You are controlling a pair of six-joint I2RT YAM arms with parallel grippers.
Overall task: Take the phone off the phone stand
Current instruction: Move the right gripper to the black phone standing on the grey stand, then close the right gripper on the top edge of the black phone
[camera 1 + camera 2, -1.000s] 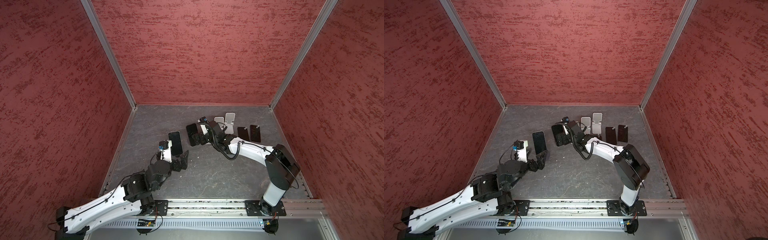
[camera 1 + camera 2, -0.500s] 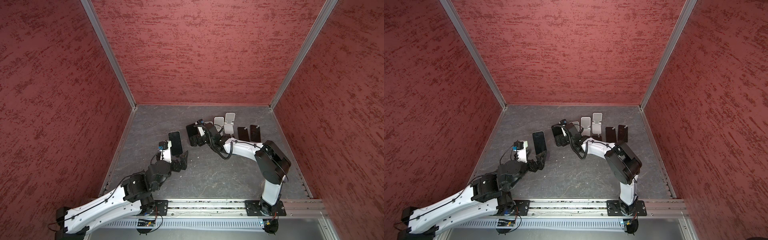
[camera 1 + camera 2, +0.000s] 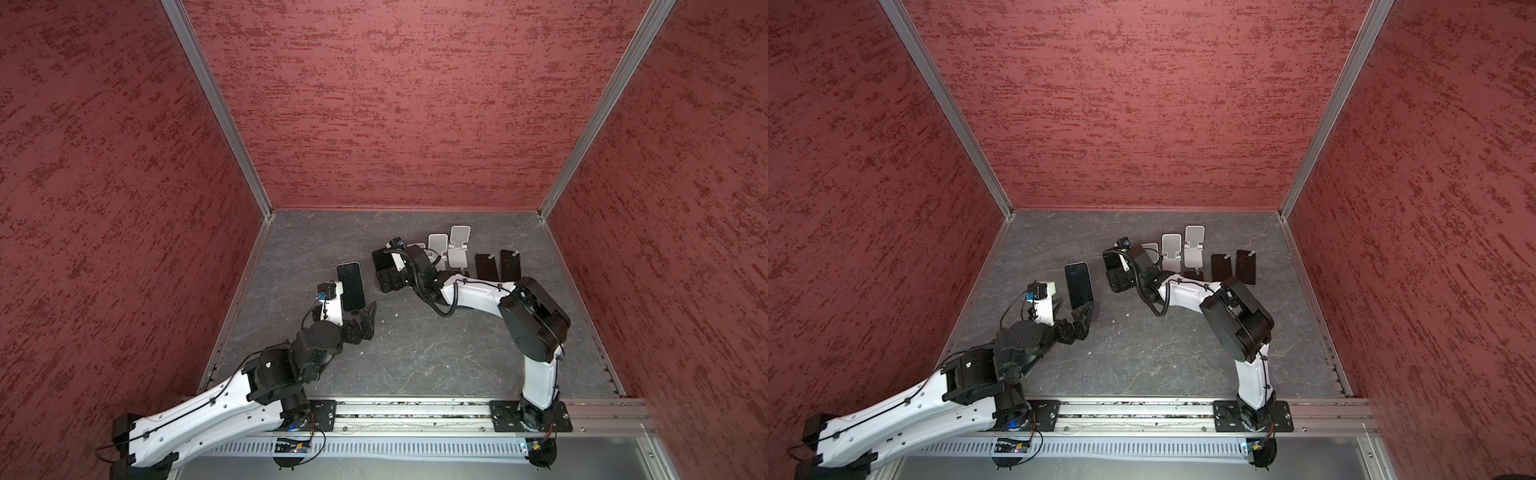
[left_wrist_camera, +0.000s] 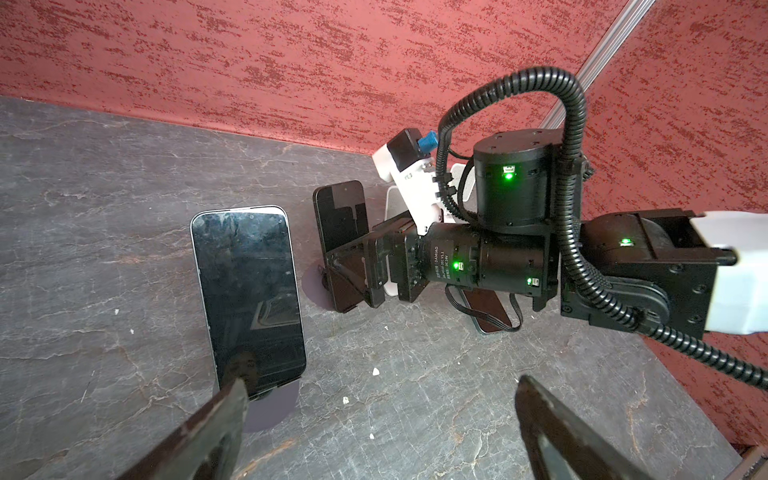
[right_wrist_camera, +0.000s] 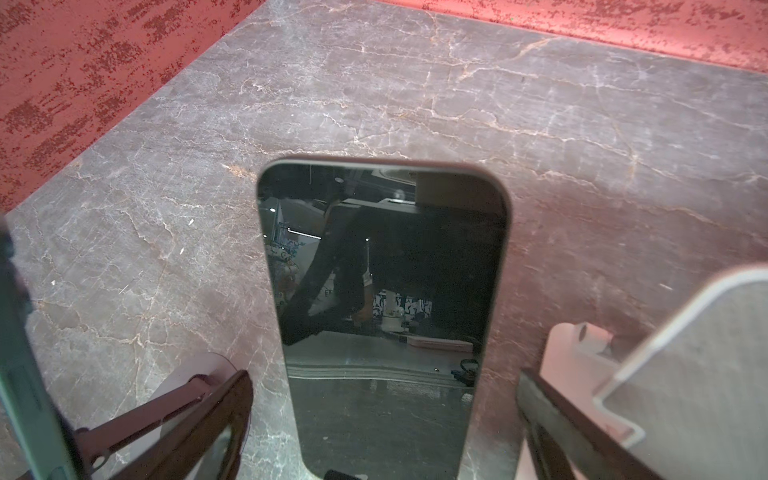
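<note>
Two dark phones stand upright on stands with pale purple round bases. The left phone [image 3: 351, 286] [image 4: 249, 291] has my left gripper [image 3: 358, 312] [image 4: 382, 415] open just in front of its lower end. Only one finger [image 4: 224, 411] overlaps its bottom corner, and bare floor lies between the jaws. The right phone [image 3: 379, 259] [image 5: 382, 291] stands between the spread fingers [image 5: 224, 407] of my right gripper [image 3: 387, 279] [image 5: 382, 411]. That gripper is open, with a gap on each side of the phone. Its stand's base [image 5: 195, 374] shows beside one finger.
Three empty white phone stands [image 3: 438, 246] [image 3: 459, 245] stand behind the right arm, one close beside the right gripper [image 5: 685, 374]. Two dark phones [image 3: 486, 267] [image 3: 510, 265] lie flat further right. Red walls enclose the grey stone floor [image 3: 415, 353].
The right gripper has slid left, closer around the right phone, and that arm's elbow has swung along. The left arm and both phones have stayed put.
</note>
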